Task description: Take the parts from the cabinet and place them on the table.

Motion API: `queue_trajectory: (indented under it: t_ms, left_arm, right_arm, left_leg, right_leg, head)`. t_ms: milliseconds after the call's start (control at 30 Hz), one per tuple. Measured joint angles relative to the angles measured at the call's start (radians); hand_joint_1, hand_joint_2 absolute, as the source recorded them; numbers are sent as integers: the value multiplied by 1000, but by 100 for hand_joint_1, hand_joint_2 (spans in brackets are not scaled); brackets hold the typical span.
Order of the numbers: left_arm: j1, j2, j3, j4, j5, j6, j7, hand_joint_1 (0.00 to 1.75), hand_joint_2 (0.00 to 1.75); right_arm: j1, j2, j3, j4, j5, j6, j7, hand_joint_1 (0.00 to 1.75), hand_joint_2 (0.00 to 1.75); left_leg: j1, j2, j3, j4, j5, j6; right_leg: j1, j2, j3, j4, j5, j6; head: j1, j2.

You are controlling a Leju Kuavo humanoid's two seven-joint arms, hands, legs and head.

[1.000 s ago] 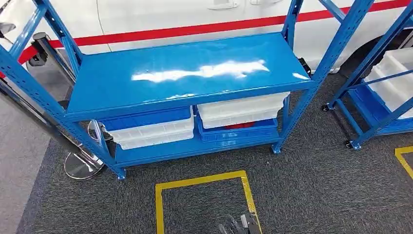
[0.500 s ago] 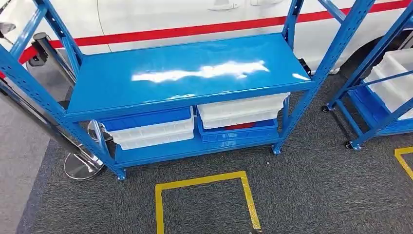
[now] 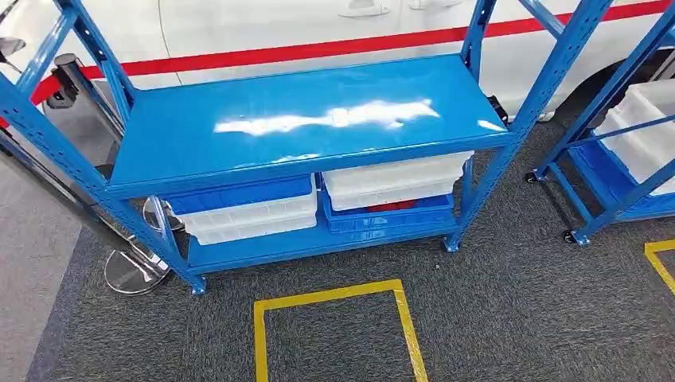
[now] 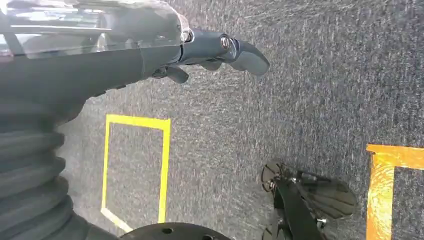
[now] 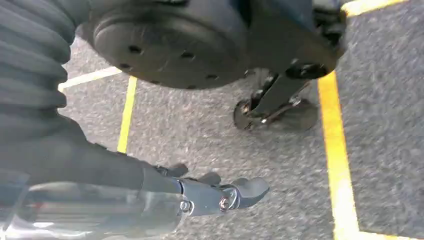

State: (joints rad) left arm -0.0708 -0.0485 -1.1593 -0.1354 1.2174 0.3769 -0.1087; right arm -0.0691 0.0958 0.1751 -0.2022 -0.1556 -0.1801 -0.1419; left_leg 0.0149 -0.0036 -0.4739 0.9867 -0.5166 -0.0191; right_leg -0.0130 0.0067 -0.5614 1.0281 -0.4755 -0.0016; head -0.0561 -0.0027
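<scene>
Blue steel rack (image 3: 302,127) is standing on grey carpet (image 3: 493,318), its top shelf glaring under the lights. Bins are sitting on the bottom shelf: a white bin (image 3: 251,219) at 8 o'clock, another white one (image 3: 394,181) stacked on a blue bin (image 3: 390,216) holding something red, too hidden to identify. Left hand (image 4: 210,52) and right hand (image 5: 215,192) are hanging over carpet, fingers loosely apart, holding nothing.

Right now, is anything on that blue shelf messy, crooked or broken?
Nothing stands out. The blue shelf's top is bare and level. Below it, the white and blue bins and sit stacked in neat, squared piles. The yellow floor square looks whole, with nothing spilled on the grey carpet.
</scene>
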Motion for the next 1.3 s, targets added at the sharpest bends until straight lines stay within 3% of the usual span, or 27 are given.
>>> queue_trajectory:
  t_ms: [800, 833, 867, 900, 1033, 1233, 1267, 1300]
  left_arm:
    - [-3, 8, -46, 0, -6, -10, -3, 0, 175]
    - [-2, 8, -45, 0, -2, -17, -7, 0, 0]
    - [-2, 8, -45, 0, 4, -19, -20, 0, 0]
    - [-1, 8, -45, 0, 9, -17, -32, 0, 0]
    - [-1, 8, -45, 0, 8, 18, -47, 0, 0]
    - [0, 8, -45, 0, 7, 21, -49, 0, 0]
    - [0, 8, -45, 0, 8, 21, -51, 0, 175]
    - [0, 8, -45, 0, 8, 21, -52, 0, 175]
  right_arm:
    - [6, 0, 10, 6, 44, -32, 2, 0, 175]
    - [6, 0, 11, 7, 44, -32, 2, 0, 175]
    - [6, 0, 11, 7, 44, -32, -6, 0, 175]
    - [6, 1, 11, 7, 44, -32, -17, 0, 0]
    - [11, 1, 13, 8, 51, -22, -57, 0, 0]
    - [9, 2, 20, 8, 68, -13, -57, 0, 0]
    - [9, 2, 21, 8, 72, -12, -56, 0, 0]
    - [9, 2, 23, 8, 74, -10, -55, 0, 0]
  left_leg:
    - [0, 0, 1, 0, 0, 0]
    - [0, 0, 1, 0, 0, 0]
    - [0, 0, 1, 0, 0, 0]
    - [0, 0, 1, 0, 0, 0]
    - [0, 0, 0, 0, 0, 0]
    - [0, 0, 0, 0, 0, 0]
    - [0, 0, -1, 0, 0, 0]
    - [0, 0, -2, 0, 0, 0]
  right_leg:
    - [0, 0, 0, 0, 0, 0]
    - [0, 0, 1, 0, 0, 0]
    - [0, 0, 1, 0, 0, 0]
    - [0, 0, 1, 0, 0, 0]
    - [0, 0, 1, 0, 0, 0]
    - [0, 0, 1, 0, 0, 0]
    - [0, 0, 1, 0, 0, 0]
    - [0, 0, 1, 0, 0, 0]
  head:
    - [0, 0]
    - [0, 0]
    - [0, 0]
    - [0, 0]
    - [0, 0]
    - [0, 0]
    - [0, 0]
    - [0, 0]
